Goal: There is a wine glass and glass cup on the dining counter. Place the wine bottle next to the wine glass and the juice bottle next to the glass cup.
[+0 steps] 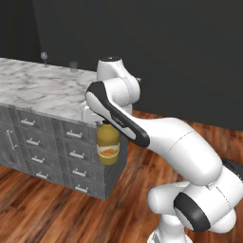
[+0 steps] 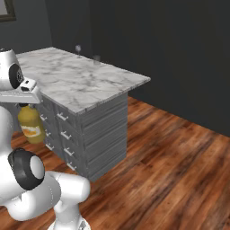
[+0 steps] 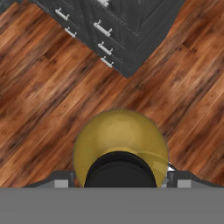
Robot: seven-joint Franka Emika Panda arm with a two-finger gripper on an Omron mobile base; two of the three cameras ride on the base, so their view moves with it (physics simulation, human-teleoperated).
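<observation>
My gripper (image 2: 23, 106) is shut on the black cap of the juice bottle (image 1: 108, 144), a squat yellow-orange bottle that hangs upright in the air beside the near corner of the dining counter (image 1: 42, 90), below its top. The hand view looks straight down on the juice bottle (image 3: 120, 140) over the wood floor. The wine glass (image 1: 44, 56) stands at the counter's far edge, and the glass cup (image 1: 73, 66) stands a short way to its right. Both also show far back in the right base view: wine glass (image 2: 78, 48), glass cup (image 2: 96, 59). The wine bottle is out of view.
Grey drawer fronts with metal handles (image 1: 71, 156) make up the counter's near side, close to the hanging bottle. Wood floor (image 2: 170, 166) lies open to the right of the counter. A dark wall (image 1: 180, 57) stands behind.
</observation>
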